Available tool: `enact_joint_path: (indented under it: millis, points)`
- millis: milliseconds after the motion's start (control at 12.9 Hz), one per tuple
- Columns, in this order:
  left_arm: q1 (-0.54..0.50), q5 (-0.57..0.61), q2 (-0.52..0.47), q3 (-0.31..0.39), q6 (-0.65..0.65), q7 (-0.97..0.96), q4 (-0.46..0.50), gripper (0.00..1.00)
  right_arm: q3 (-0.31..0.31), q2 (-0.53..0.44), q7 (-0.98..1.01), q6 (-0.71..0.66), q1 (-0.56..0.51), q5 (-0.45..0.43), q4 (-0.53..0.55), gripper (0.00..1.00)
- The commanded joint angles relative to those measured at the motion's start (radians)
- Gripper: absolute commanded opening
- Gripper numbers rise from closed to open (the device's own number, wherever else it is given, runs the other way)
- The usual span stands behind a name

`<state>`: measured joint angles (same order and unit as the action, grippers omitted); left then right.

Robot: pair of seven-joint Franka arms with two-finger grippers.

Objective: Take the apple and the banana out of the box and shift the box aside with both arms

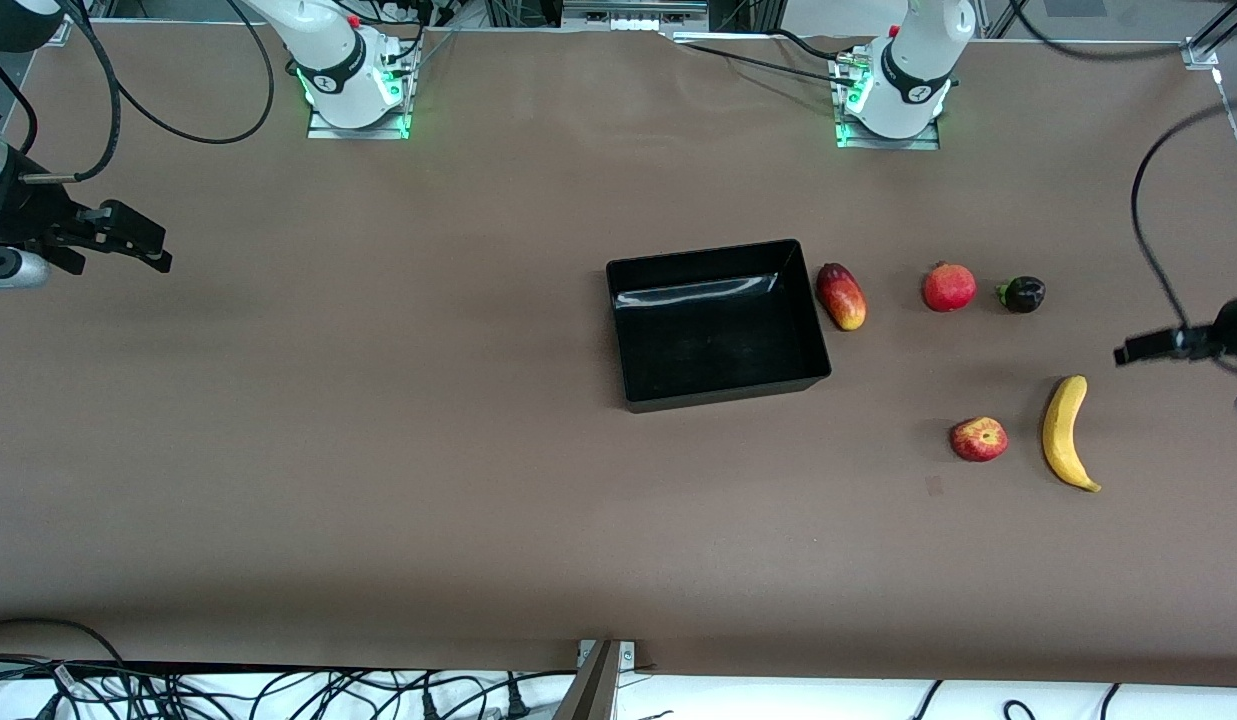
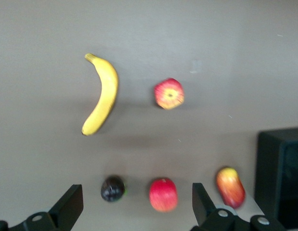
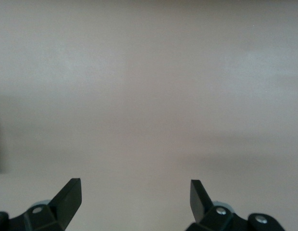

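Note:
The black box [image 1: 719, 338] stands open-topped and empty in the middle of the table; one corner of the box [image 2: 281, 176] shows in the left wrist view. The apple [image 1: 979, 439] [image 2: 169, 93] and the banana [image 1: 1066, 432] [image 2: 102, 94] lie side by side on the table, toward the left arm's end and nearer the front camera than the box. My left gripper [image 1: 1138, 348] [image 2: 138, 202] hangs open and empty over the table close to the banana. My right gripper [image 1: 150, 246] [image 3: 135, 197] is open and empty over bare table at the right arm's end.
A mango [image 1: 841, 296] [image 2: 230, 186] lies right beside the box. A pomegranate [image 1: 949, 287] [image 2: 163, 194] and a small dark fruit [image 1: 1022, 294] [image 2: 113, 188] continue that row toward the left arm's end. Black cables trail at the table's ends.

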<state>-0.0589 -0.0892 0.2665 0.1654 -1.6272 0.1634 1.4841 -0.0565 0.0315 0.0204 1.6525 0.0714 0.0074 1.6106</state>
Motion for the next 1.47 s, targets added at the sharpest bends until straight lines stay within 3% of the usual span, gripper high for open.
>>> enact_joint_path:
  millis: [0,233,465,620,776,1008,1241,1396]
  points:
    - [0.109,-0.017,-0.142,0.063,0.105,-0.002,0.031,1.00,0.001,-0.004,0.007,-0.008,-0.005,0.003,-0.035,1.00]
    - [0.221,0.015,-0.257,0.104,0.196,-0.015,0.045,1.00,0.000,0.019,0.015,-0.005,-0.009,0.068,-0.057,1.00]
    - [0.301,0.071,-0.317,0.105,0.234,-0.074,0.074,1.00,0.007,0.030,0.024,-0.029,0.002,0.065,-0.046,1.00]
    - [0.338,0.109,-0.345,0.097,0.240,-0.175,0.102,1.00,0.009,0.070,0.020,-0.161,0.053,0.065,-0.037,1.00]
    - [0.338,0.109,-0.360,0.082,0.273,-0.205,0.094,1.00,0.009,0.100,0.023,-0.140,0.126,0.081,-0.038,1.00]
    - [0.333,0.106,-0.380,0.069,0.300,-0.206,0.088,1.00,0.009,0.197,-0.006,-0.012,0.269,0.126,-0.037,1.00]
    - [0.324,0.100,-0.386,0.066,0.317,-0.205,0.084,1.00,0.009,0.319,-0.225,0.186,0.419,0.193,-0.038,1.00]
    - [0.260,0.098,-0.385,0.010,0.325,-0.197,0.084,1.00,0.009,0.411,-0.281,0.323,0.514,0.198,-0.043,1.00]
